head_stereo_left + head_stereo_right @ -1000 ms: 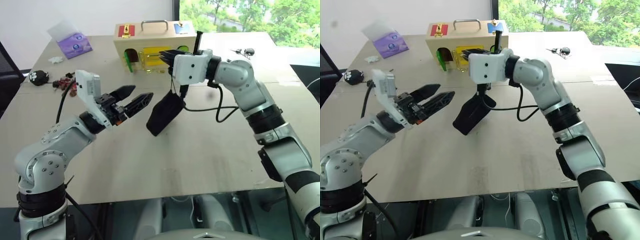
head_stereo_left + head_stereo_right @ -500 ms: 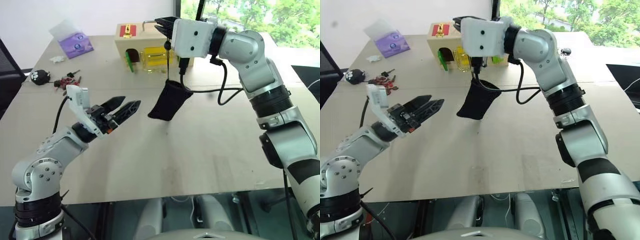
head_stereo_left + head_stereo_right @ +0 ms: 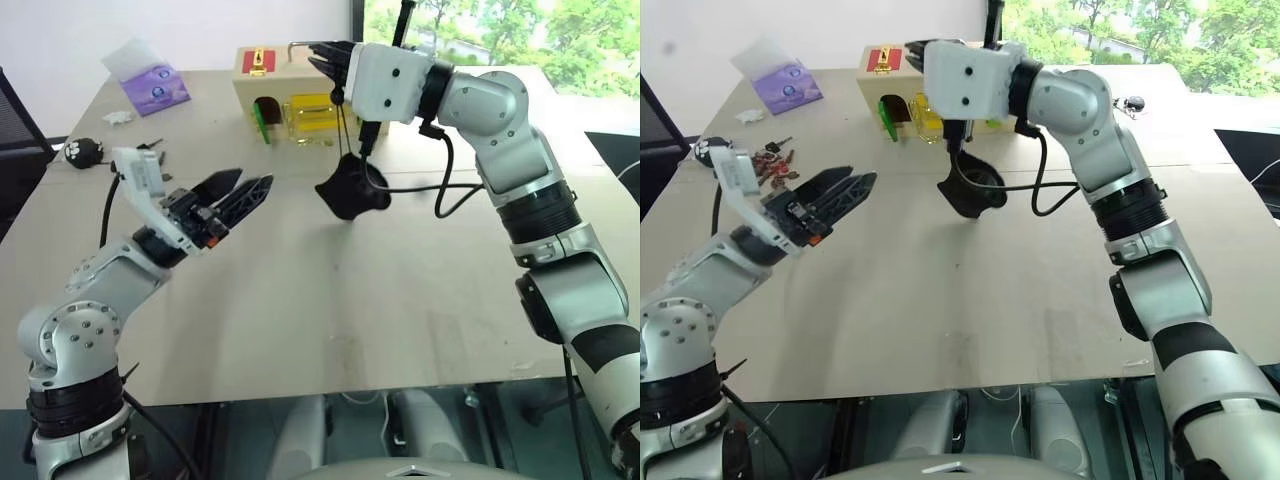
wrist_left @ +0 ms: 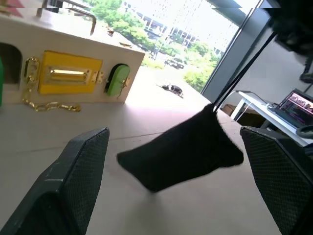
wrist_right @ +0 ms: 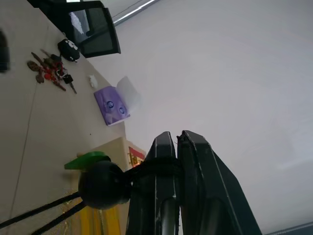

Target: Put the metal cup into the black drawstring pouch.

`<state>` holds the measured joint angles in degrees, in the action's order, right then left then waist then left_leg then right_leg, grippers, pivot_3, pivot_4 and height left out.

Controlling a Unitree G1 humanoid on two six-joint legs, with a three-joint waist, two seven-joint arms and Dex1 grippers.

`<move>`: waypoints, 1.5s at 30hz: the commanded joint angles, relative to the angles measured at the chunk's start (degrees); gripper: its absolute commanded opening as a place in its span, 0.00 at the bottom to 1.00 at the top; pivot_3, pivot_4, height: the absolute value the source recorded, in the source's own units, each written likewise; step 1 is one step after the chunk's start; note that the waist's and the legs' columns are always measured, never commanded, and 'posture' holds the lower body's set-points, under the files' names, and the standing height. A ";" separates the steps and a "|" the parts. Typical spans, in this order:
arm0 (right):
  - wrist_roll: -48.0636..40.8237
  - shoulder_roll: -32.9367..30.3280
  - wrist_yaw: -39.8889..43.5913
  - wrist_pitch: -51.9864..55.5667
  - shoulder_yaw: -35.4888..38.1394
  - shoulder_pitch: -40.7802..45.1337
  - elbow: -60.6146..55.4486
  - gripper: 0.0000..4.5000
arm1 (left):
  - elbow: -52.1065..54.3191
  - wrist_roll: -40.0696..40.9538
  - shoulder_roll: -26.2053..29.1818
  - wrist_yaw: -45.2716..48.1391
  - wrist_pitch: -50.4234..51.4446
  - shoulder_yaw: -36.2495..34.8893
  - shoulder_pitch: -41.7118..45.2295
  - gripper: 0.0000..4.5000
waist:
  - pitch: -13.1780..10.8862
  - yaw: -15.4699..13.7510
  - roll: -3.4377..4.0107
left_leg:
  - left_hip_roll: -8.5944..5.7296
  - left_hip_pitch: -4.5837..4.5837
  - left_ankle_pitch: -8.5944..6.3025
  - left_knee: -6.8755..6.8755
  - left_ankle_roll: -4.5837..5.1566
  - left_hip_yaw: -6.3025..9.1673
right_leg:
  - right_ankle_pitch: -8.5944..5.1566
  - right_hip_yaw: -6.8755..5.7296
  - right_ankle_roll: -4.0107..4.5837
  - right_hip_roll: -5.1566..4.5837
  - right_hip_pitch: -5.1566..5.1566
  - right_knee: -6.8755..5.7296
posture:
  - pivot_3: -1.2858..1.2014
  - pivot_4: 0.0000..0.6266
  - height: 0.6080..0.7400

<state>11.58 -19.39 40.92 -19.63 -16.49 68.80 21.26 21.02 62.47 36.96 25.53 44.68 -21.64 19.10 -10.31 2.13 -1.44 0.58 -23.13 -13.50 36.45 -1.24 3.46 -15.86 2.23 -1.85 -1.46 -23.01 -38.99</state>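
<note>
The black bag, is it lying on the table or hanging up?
Hanging. The black drawstring pouch dangles by its cord from the right gripper's shut fingers, above the table.

No readable text, labels, brand names or numbers appear anywhere. The purple packet on the table carries printed marks too small to make out. The wooden box shows coloured panels without lettering.

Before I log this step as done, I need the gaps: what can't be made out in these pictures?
- Pouch contents: any contents of the black drawstring pouch are hidden by its fabric, which hangs by the cord from the right gripper.
- Pouch mouth: in the left wrist view, spread wide; the inside, unclear.
- Keys beside the black toy: too small in the eye views.
- Wooden box: partly behind the right gripper.
</note>
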 commanded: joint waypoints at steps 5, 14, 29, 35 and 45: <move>0.61 -0.82 3.07 -1.58 -2.01 -0.92 -5.17 0.00 | 2.08 -3.95 -0.17 1.73 -2.18 6.45 12.13 0.99 | 0.00 0.26 0.00 | -0.02 -0.01 0.01 0.01 -0.01 -0.01 | 0.00 0.00 0.00 0.13 -0.01 -0.01 | 0.52 0.24 1.00; 0.56 -0.44 4.35 -0.94 -2.56 -1.52 -7.42 0.00 | -0.44 -4.98 -1.99 5.16 -2.32 9.05 15.43 0.99 | 0.00 0.28 0.00 | 0.01 0.01 0.01 0.00 -0.02 -0.04 | 0.00 0.06 0.00 0.29 -0.01 -0.01 | 0.52 0.24 1.00; -0.33 0.70 5.10 2.88 -2.12 -2.26 -11.31 0.00 | -1.63 -9.56 -4.94 8.14 -3.03 11.17 14.85 0.04 | 0.00 0.20 0.00 | 0.01 0.00 0.01 0.02 -0.02 -0.02 | 0.00 0.05 0.00 0.30 -0.02 -0.01 | 0.52 0.24 1.00; -0.36 0.51 4.60 4.11 -1.47 -2.19 -11.22 0.00 | -2.19 -9.52 -5.99 8.76 -2.64 10.59 14.41 0.04 | 0.00 0.24 0.00 | 0.01 0.01 0.01 0.02 -0.02 -0.02 | 0.00 0.06 0.00 0.30 -0.01 -0.02 | 0.52 0.24 1.00; -2.15 -5.51 -7.60 19.57 11.66 1.05 -2.29 0.00 | -8.62 -24.57 -2.44 11.07 -9.60 14.73 2.85 0.04 | 0.01 -0.36 0.03 | -0.02 -0.03 0.01 0.04 -0.01 -0.01 | 0.00 0.03 0.00 0.28 -0.02 -0.02 | 0.52 0.24 1.00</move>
<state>10.29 -22.96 37.09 -1.62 -10.26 67.34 18.33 13.18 40.92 33.43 36.98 36.18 -7.37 22.33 -10.30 1.78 -1.40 0.56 -23.24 -13.50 36.57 -1.25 3.48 -15.86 2.18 -1.84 -1.18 -23.03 -38.98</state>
